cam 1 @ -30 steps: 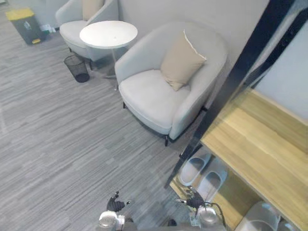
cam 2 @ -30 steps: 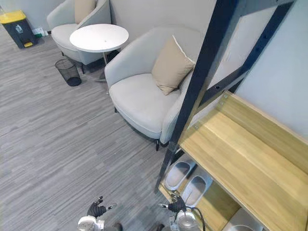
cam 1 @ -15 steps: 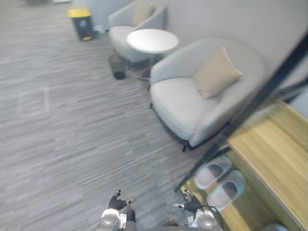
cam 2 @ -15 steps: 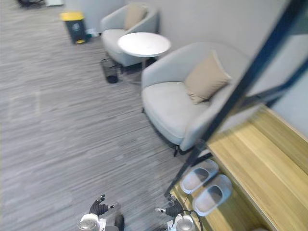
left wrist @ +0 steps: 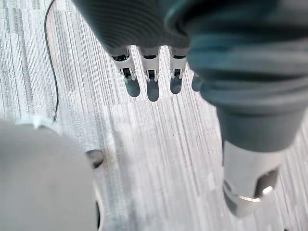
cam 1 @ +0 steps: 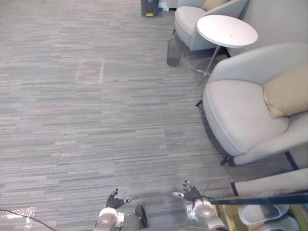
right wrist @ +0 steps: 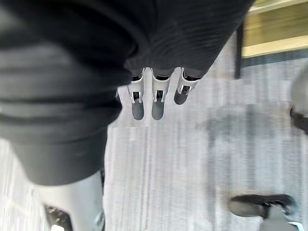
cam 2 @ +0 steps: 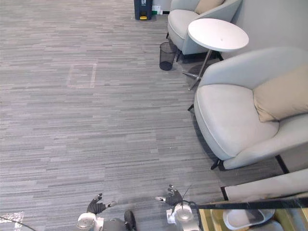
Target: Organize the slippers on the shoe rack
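The floor is a grey carpet woven in fine horizontal stripes, and it takes up most of the frame, with a faint rectangular outline marked on it in the upper left. At the right side stands a pale grey armchair with a tan cushion propped against its back. Above it is a round white side table on a thin metal leg, and a second grey armchair sits at the top edge. A dark mesh wastebasket stands on the carpet just left of that table, and a dark bin is at the top of the frame; any print on it is too small to read. In the lower right corner, the shoe rack shows a black frame bar and a strip of wood shelf, with a pair of pale grey slippers lying on the shelf behind the bar. The left hand and the right hand hang low at the bottom edge, over the carpet and apart from the slippers. The left fingers and the right fingers are straight and slightly spread, holding nothing.
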### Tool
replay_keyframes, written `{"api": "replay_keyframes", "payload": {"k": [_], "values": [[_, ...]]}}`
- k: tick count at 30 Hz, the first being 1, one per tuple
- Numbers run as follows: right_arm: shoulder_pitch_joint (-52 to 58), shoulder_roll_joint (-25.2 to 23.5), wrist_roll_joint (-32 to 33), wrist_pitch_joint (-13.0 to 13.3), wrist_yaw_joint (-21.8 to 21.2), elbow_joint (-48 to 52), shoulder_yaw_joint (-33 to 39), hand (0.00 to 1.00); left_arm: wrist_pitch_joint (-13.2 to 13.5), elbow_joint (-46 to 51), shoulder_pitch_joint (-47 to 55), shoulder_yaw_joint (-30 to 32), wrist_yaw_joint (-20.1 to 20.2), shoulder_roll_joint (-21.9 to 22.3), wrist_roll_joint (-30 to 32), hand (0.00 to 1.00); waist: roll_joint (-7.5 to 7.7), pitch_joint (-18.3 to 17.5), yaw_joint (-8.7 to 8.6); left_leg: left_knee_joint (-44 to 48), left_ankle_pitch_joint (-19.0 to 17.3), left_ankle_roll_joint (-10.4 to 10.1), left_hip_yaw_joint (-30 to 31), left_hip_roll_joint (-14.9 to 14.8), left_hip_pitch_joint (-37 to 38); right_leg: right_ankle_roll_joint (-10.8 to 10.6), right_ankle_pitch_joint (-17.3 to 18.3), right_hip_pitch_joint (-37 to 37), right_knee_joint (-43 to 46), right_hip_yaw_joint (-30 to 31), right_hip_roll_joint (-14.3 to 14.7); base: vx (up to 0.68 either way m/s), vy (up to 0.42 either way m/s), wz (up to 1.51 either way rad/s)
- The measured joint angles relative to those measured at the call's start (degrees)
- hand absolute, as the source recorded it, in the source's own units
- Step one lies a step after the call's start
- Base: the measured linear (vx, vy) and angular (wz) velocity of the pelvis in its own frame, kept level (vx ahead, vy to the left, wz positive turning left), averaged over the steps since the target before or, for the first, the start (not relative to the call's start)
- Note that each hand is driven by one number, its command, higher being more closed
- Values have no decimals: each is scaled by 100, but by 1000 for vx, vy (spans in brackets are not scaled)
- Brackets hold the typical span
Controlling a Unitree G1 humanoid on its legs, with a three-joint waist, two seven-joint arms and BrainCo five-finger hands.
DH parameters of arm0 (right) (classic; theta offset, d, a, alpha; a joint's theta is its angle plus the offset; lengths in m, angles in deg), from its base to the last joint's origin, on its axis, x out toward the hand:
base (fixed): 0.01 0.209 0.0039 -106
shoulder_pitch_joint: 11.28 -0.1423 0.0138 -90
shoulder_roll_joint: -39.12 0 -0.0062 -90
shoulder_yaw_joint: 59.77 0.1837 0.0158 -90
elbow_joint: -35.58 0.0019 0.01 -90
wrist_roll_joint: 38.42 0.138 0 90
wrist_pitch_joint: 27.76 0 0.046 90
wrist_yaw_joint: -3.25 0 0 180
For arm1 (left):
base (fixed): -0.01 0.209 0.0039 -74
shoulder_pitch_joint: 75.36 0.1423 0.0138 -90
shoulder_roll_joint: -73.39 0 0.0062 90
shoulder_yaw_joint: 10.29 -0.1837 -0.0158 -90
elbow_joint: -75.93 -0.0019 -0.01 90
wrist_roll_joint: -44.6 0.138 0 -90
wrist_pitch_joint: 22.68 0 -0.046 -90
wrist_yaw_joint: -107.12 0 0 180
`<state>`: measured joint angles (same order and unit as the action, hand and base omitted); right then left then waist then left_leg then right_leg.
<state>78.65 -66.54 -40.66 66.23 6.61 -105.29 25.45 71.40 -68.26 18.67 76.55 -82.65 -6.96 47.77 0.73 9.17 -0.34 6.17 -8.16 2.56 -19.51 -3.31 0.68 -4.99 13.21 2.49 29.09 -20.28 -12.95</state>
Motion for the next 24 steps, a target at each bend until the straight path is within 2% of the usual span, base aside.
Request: {"api": "replay_keyframes", "payload": {"k": [3, 5, 7, 8, 9, 10, 11, 12, 13, 14, 15, 17, 19, 21, 22, 23, 24], "values": [[9, 75, 1, 15, 3, 16, 1, 0, 2, -62, -109, -6, 5, 84, 0, 0, -58, 42, -74, -212, -32, -94, 278, -92, 251, 51, 50, 552, -581, 110, 473, 152, -19, 42], [62, 164, 12, 10, 3, 40, 8, 0, 4, -89, -236, -10, 5, 145, 0, 0, -85, 92, -115, -259, -95, -225, 505, -105, 409, 108, -269, 860, -1173, 400, 721, 182, -108, 58], [123, 209, 9, 16, 6, 46, 15, 0, 9, -99, -241, -9, 4, 140, 2, 0, -10, 81, -188, -308, -193, -396, 776, -17, 595, 197, -701, 961, -1590, 757, 790, 237, -180, 67], [132, 210, 9, 17, 6, 49, 21, 0, 14, -99, -233, -9, 4, 130, 4, 0, 30, 66, -222, -303, -244, -459, 852, 14, 638, 240, -733, 969, -1575, 843, 767, 259, -232, 94], [158, 225, 10, 17, 1, 58, 32, 0, 16, -104, -239, -7, 3, 110, 4, 0, 120, 69, -303, -161, -494, -577, 1083, 53, 716, 360, -875, 960, -1258, 869, 665, 280, -285, 88], [166, 325, 11, 18, -12, 75, 44, 0, 24, -103, -222, -3, 6, 161, 3, 0, -16, 43, -299, 220, -819, -706, 1156, -167, 658, 413, -533, 937, -938, 704, 744, 298, -300, 77], [175, 365, 13, 17, -14, 71, 53, 0, 26, -103, -184, 3, 5, 201, 1, 0, -81, 0, -278, 467, -893, -807, 1159, -286, 578, 423, -435, 920, -923, 646, 808, 252, -242, 51], [161, 392, 14, 14, -16, 61, 103, 0, 25, -111, -103, 33, 5, 292, -1, 0, -232, -11, -265, 1350, -1062, -980, 1035, -506, 169, 492, -288, 827, -965, 461, 886, 372, -259, 55], [134, 433, 17, -2, -1, 60, 183, 0, 18, -82, -150, 124, 36, 370, 3, 0, -247, 79, -303, 2479, -895, -1160, 781, -735, -323, 534, -172, 648, -1019, 377, 888, 450, -279, 60], [129, 461, 21, -7, 4, 59, 190, 0, 25, -10, -169, 256, 25, 385, -1, 0, -230, 166, -290, 3265, -803, -1232, 579, -957, -605, 603, -185, 380, -1147, 305, 923, 458, -261, 39], [163, 460, 46, -8, 7, 43, 191, 0, 28, 17, -168, 397, 14, 378, -7, 0, -215, 206, -262, 3881, -812, -1226, 313, -1194, -716, 645, -153, 13, -1293, 246, 958, 316, -145, 9], [201, 438, 67, -4, 19, 41, 239, 0, 28, 5, -156, 455, -1, 381, -81, 0, -132, 233, -233, 4090, -860, -1144, -96, -1332, -858, 653, -148, -557, -1693, 220, 969, 395, -102, -6], [160, 435, 68, -2, 21, 41, 254, 0, 39, 25, -211, 452, 10, 401, -111, 0, -120, 242, -214, 3777, -885, -1065, -428, -1297, -1158, 635, -162, -850, -1985, 218, 913, 411, -14, -5], [147, 401, 65, -4, 21, 35, 321, 0, 51, 47, -284, 456, 9, 396, -111, 0, -84, 263, -182, 3032, -746, -826, -608, -1104, -1471, 601, -175, -1072, -2183, 160, 805, 368, 88, 3], [151, 395, 60, -4, 19, 35, 408, 0, 54, 73, -295, 449, 11, 406, -112, 0, -86, 264, -167, 2084, -352, -611, -681, -901, -1612, 551, -178, -1219, -2276, 92, 729, 393, 168, 14], [171, 425, 56, -4, 23, 33, 417, 0, 55, 73, -291, 451, 9, 426, -116, 0, -137, 249, -150, 1158, 366, -424, -674, -719, -1663, 326, -140, -1409, -2386, 25, 739, 411, 187, 9], [171, 430, 54, -7, 24, 16, 420, 0, 59, 81, -294, 452, 9, 421, -119, 0, -148, 256, -113, 1083, 800, -139, -648, -662, -1650, 224, -83, -1507, -2423, 37, 738, 453, 161, 27]]}}
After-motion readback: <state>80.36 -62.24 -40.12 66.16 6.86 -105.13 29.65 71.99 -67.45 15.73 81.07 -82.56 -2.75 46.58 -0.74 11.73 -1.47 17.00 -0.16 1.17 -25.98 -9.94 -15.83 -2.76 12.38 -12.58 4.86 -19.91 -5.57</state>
